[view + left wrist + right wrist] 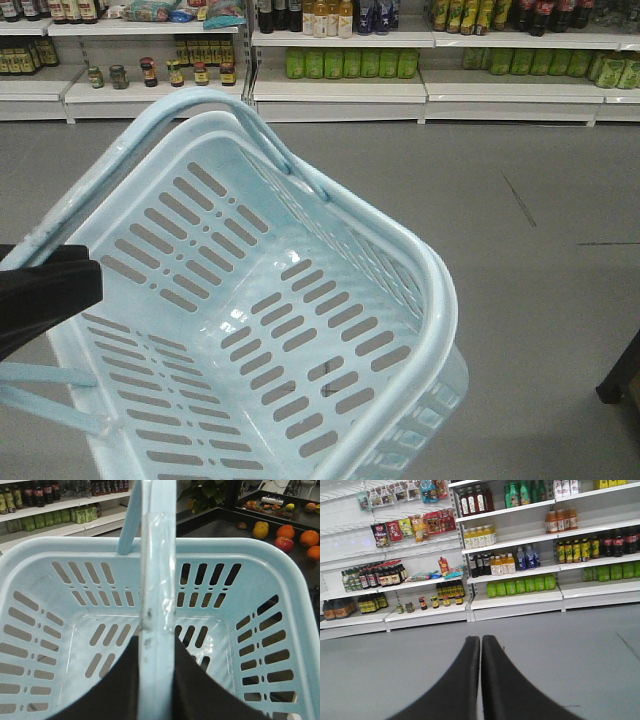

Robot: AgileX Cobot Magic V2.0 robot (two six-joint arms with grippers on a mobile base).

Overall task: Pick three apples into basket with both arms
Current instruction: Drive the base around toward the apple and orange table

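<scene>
Front view: the basket [300, 300] hangs tilted above the grey floor [540, 250], its open side turned toward the camera. One swing handle [250, 112] arches over its far rim. The black left fingers [45, 295] show at the left edge beside the basket's rim, but their grip cannot be told from here. Shelves [340, 90] of bottles and jars line the back.

Left wrist view: the left fingers [200, 685] sit on either side of the pale handle [157, 580] and are closed tight on it, with the slotted basket floor below. At the upper right, a dark worktop [220, 527] carries a dark red apple [283, 544] among orange fruits [285, 531] and a yellow fruit [260, 530], well apart from the basket.

Right wrist view: the right fingers [505, 685] are pressed together with nothing between them, above the floor and facing stocked shelves.
</scene>
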